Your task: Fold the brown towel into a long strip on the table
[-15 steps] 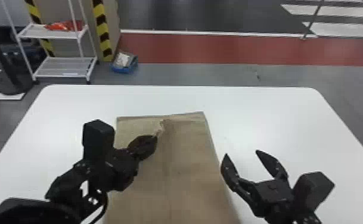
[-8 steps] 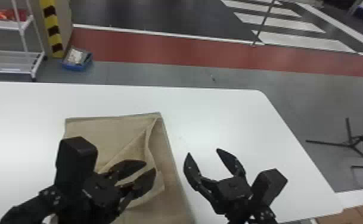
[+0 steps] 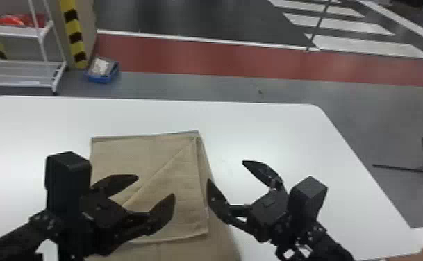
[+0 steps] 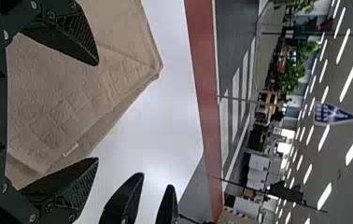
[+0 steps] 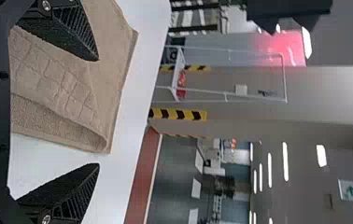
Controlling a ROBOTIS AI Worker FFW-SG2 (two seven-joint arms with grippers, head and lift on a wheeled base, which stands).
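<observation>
With our left black two-fingered gripper [image 3: 155, 186] open above the partly folded brown cloth towel [image 3: 182, 215] on the smooth white table [image 3: 259, 128] and our black right gripper [image 3: 226, 170] open near its right edge, we should square the upper layer gently, without dragging the lower one.

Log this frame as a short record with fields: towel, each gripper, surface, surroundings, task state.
towel: brown towel, flat, one layer folded over another, diagonal crease on top, lower layer showing along its right side
left gripper: open, over the towel, holding nothing
right gripper: open, by the towel's right edge, holding nothing
surface: white table
surroundings: white shelf rack and blue bin on the floor beyond the table
task state: folded partway, seemingly not yet a long strip
</observation>
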